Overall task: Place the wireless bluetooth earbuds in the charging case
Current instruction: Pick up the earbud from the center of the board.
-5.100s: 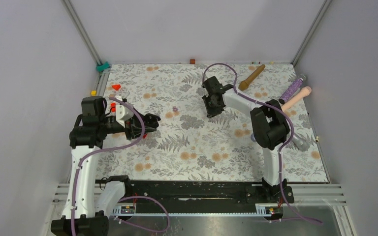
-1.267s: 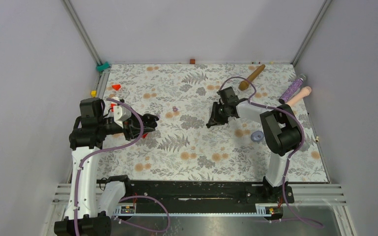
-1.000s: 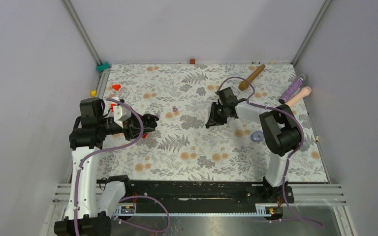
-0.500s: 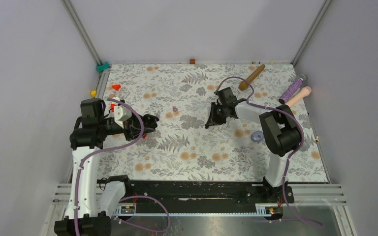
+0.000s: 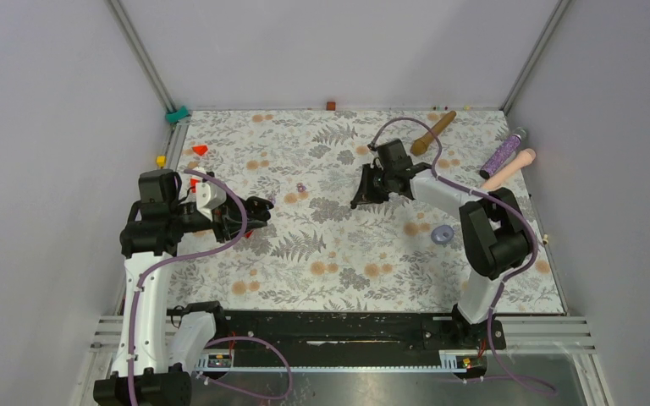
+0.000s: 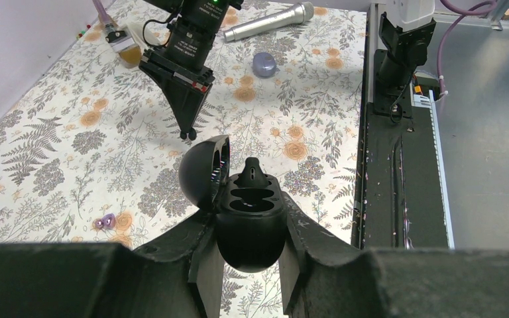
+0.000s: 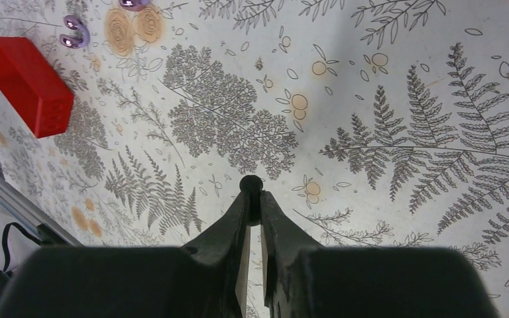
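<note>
Left wrist view: your left gripper [image 6: 250, 240] is clenched on the black charging case [image 6: 250, 202], gripping its round lower half from both sides. The lid [image 6: 204, 173] is flipped open on the case's left. One black earbud [image 6: 253, 171] stands stem-up in the case's far slot: small, matte, same black as the shell.

Left of the case, one pale purple earbud lies on the floral mat [image 6: 305, 106]; it looks glossy and hook-shaped.

Past the case, your right gripper [image 6: 187, 130] points tip-down over the mat. Its fingers are pinched tight on a second black earbud [image 7: 250, 185], which shows as a bead poking out beyond the tips. Between that gripper and the case you see only mat.

Further out from the case there is a purple disc [image 6: 264, 64], then a silver microphone [image 6: 268, 20]. A wooden-handled tool [image 5: 433, 133] sits at the far edge, well apart from the case.
</note>
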Motion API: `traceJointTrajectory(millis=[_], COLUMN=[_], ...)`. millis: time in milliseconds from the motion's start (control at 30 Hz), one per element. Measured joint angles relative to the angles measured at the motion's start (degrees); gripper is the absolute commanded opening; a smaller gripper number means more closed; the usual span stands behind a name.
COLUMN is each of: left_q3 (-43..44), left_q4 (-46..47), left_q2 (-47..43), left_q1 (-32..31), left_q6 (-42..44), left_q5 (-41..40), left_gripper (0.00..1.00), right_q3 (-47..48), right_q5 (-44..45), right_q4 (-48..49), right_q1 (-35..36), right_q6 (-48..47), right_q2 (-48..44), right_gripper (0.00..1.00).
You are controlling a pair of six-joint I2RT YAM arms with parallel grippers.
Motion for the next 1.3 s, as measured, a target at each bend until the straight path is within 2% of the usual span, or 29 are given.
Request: traceJointTrajectory(millis=[233,367,467,800,1300], left_q3=[-0.02,-0.07,-0.11,-0.63,-0.85], left_q4=[0.0,0.0,0.0,-0.02,0.0], left_q2=[-0.02,0.0,-0.02,0.04,0.46], left_q1=[0.0,0.0,0.0,0.0,0.0], left_q6=[0.13,0.31,0.42,0.81,1.57], left_q5=[0.33,0.42,0.66,1.16,2.34], left_gripper=[0.0,0.07,0.0,0.0,0.0], right_q3=[0.7,1.22,1.42,1.88,6.8], right_q5=[-1.36,-2.14,-2.62,-4.68,-8.7], right_q4=[-1.07,-1.07,-1.05,-1.38,-2.78], right_q1=[-0.98,-2.29,-3.15,-4.9,-5.05], right_q6=[-0.39,-0.39,-0.37,-0.35,-3.34], right_q2=[-1.97,-2.73,-2.89,-4.74,-15.63], right_gripper=[0.13,0.13,0.13,0.13,0.13])
